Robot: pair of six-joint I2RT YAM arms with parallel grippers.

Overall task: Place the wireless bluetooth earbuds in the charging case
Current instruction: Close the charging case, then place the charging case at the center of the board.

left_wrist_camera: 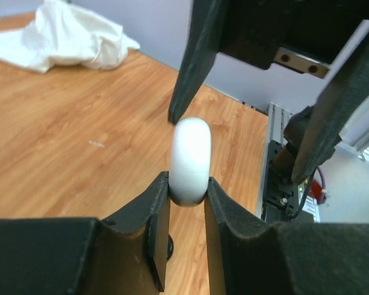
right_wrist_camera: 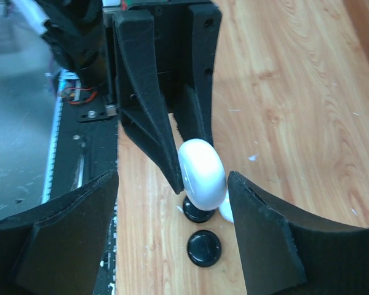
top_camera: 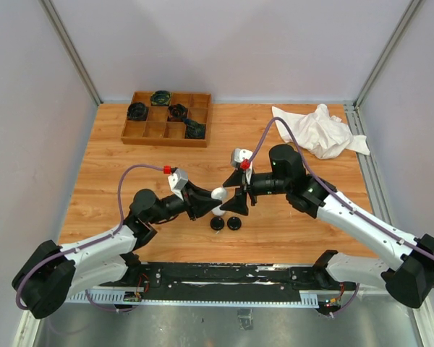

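My left gripper [top_camera: 214, 200] [left_wrist_camera: 188, 184] is shut on a small white rounded charging case [left_wrist_camera: 191, 157], holding it edge-up above the table; the case looks closed. It also shows in the right wrist view [right_wrist_camera: 202, 172] and the top view [top_camera: 219, 194]. My right gripper [top_camera: 236, 200] [right_wrist_camera: 172, 179] is open, its fingers standing on either side of the white case without touching it. A second small white piece [right_wrist_camera: 226, 212] lies on the wood just below, partly hidden. I cannot make out any stemmed earbuds.
Two black round puck cases [right_wrist_camera: 203, 247] [right_wrist_camera: 197, 213] lie on the wood under the grippers. A wooden compartment tray [top_camera: 152, 132] with dark items stands at the back left. A crumpled white cloth [top_camera: 318, 130] lies at the back right.
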